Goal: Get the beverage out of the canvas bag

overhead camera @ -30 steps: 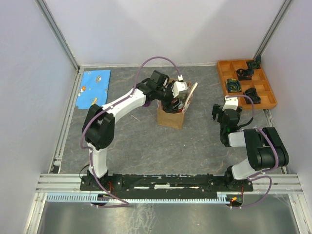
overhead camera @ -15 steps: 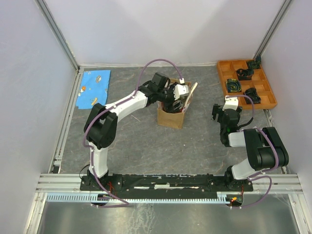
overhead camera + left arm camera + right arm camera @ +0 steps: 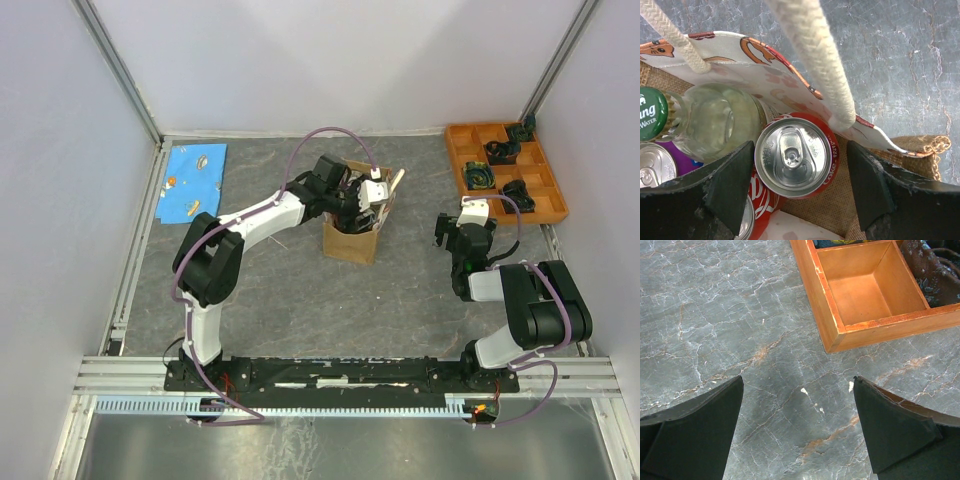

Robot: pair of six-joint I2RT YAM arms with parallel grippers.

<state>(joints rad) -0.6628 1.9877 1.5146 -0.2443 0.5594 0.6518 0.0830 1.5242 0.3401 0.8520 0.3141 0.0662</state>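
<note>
The tan canvas bag (image 3: 352, 241) stands upright mid-table with cream handles (image 3: 812, 55). My left gripper (image 3: 358, 208) is open and reaches down into its mouth. In the left wrist view the gripper (image 3: 800, 192) straddles a red cola can (image 3: 796, 154); each finger is close beside the can. Beside the can are a clear glass bottle with a green cap (image 3: 710, 122), a second red can (image 3: 752, 220) and a purple can (image 3: 655, 165). My right gripper (image 3: 452, 232) is open and empty over bare table.
An orange compartment tray (image 3: 505, 170) with dark items sits at the back right; its corner shows in the right wrist view (image 3: 840, 335). A blue cloth (image 3: 192, 180) lies at the back left. Grey walls enclose the table.
My left gripper has shifted right and lowered further into the bag's mouth. The right arm has not moved.
</note>
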